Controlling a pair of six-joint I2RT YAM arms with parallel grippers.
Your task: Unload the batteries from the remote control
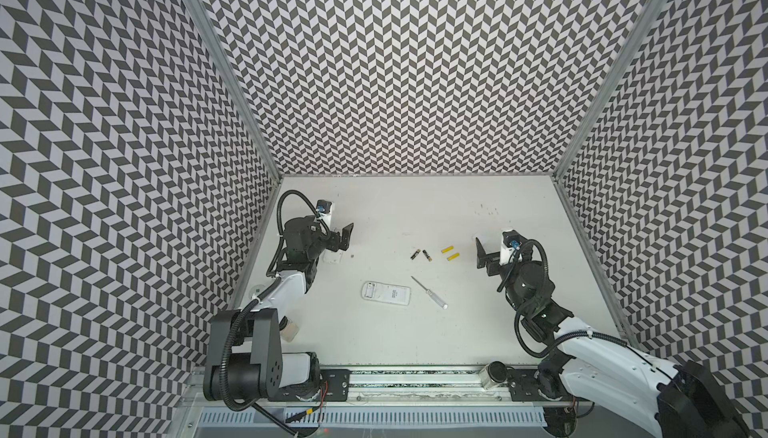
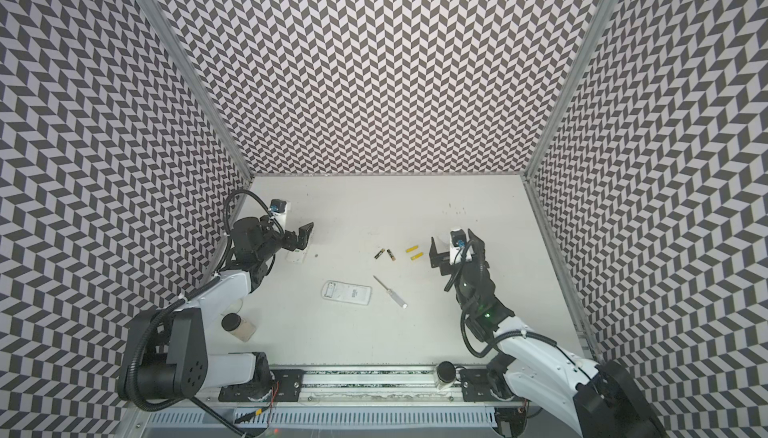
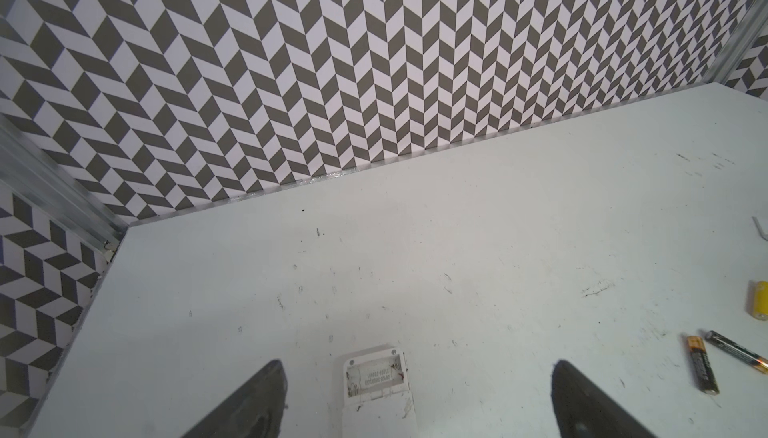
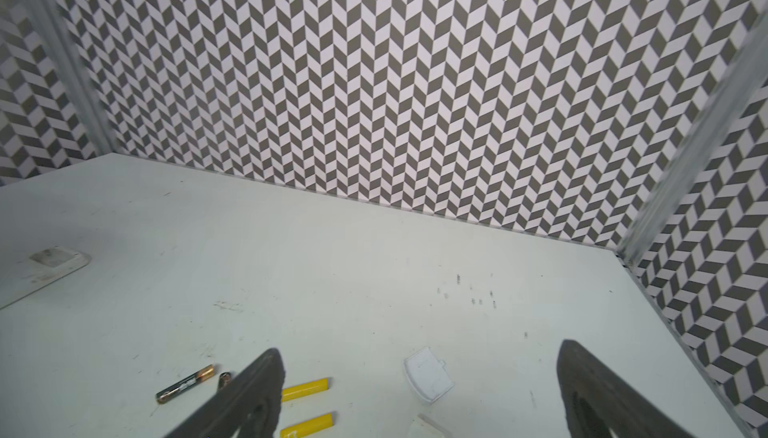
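1. Your second remote (image 3: 378, 415) lies on the table (image 1: 415, 207), right under the left gripper (image 3: 415, 363). Its bay (image 3: 374, 375) is uncovered and empty, with the springs bare.
2. Your remote (image 1: 385, 294) lies flat at mid-table. In both top views you can see a bay outlined at its left end, but it is too small to tell what is in it.
3. You have two jars, both with black lids. One jar (image 2: 239, 327) sits by the left arm, and the front jar (image 2: 445, 373) sits at the front rail. You cannot read the contents of either.
4. You have four batteries, all out on the table between the grippers and behind the remote.
   - The two black batteries (image 1: 414, 254) have gold ends. They are angled toward each other and close together.
   - The two yellow batteries (image 1: 447, 249) lie side by side, slightly apart, nearer the right gripper (image 1: 481, 254).
5. You have one screwdriver (image 1: 428, 292) just right of the remote, with its tip aimed toward the black batteries.
6. You have one white cover (image 4: 428, 377), which shows on the table between the right fingers (image 4: 249, 398) in the right wrist view. A further white piece is cut off at that frame's edge.
7. The left fingers (image 3: 257, 407) are spread wide with nothing between them but the second remote below.
8. The right fingers are also spread wide and hold nothing. That gripper is just right of the yellow batteries.
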